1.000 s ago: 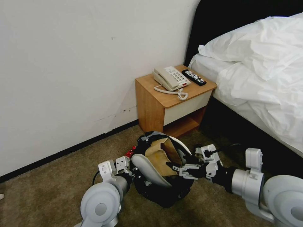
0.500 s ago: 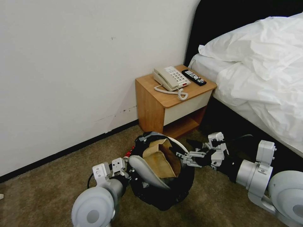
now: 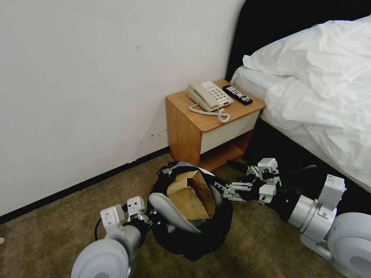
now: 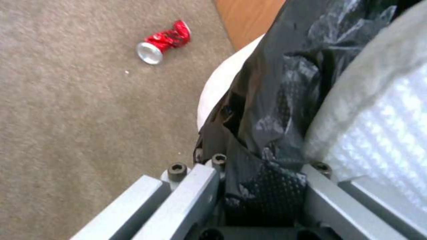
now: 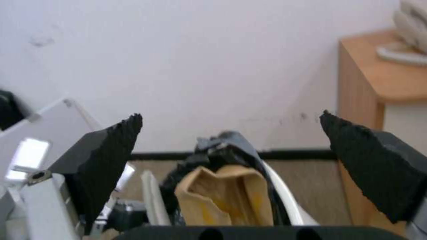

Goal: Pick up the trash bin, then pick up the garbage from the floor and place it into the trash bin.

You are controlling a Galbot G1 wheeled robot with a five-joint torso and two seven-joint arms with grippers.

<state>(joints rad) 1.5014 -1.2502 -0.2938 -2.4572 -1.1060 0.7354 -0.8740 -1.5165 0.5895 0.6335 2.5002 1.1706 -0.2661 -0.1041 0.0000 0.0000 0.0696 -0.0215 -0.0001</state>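
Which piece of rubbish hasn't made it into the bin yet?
The crushed red can, lying alone on the carpet; the brown paper bag already sits in the trash bin.

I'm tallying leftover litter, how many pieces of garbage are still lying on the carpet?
1: a crushed red can on the carpet beside the trash bin. More may lie hidden behind the bin.

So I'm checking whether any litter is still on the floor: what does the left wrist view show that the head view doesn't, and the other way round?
Left wrist view: a crushed red can lying on the carpet beside the trash bin, and the left gripper shut on the bin's bag-covered rim.

Head view: the right gripper, open at the bin's right side, a brown paper bag and a white slipper inside the bin, plus the nightstand, phone, remote and bed.

Both: the black-lined bin and the carpet.
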